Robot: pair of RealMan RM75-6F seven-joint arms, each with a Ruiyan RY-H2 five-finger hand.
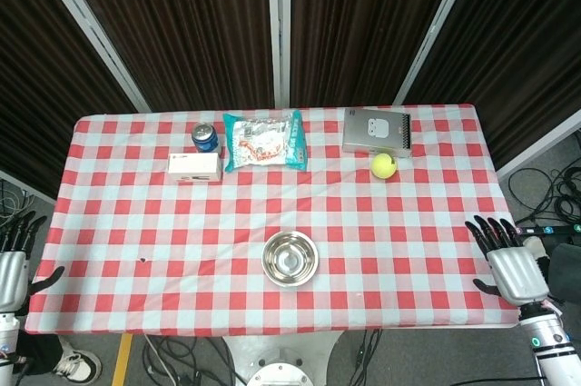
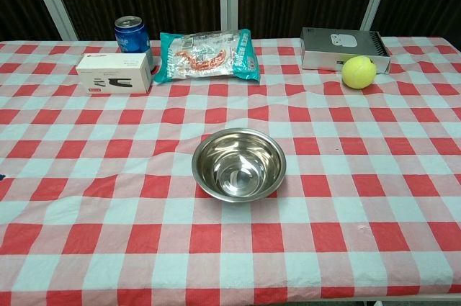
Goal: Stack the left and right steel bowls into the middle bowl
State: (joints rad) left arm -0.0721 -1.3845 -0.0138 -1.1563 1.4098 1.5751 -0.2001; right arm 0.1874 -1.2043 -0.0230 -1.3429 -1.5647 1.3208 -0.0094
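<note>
The left hand and right hand hang beside the table, fingers spread wide, holding nothing, far from the bowl.

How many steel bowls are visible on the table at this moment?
1. A single steel bowl stands near the front middle of the table. No separate bowl shows to its left or right; whether others are nested inside it cannot be told.

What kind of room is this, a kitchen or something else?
Probably a robot test lab, not a kitchen. Dark curtains hang behind the table, cables trail on the floor, and odd items sit out: a steel bowl, soda can, and tennis ball.
</note>
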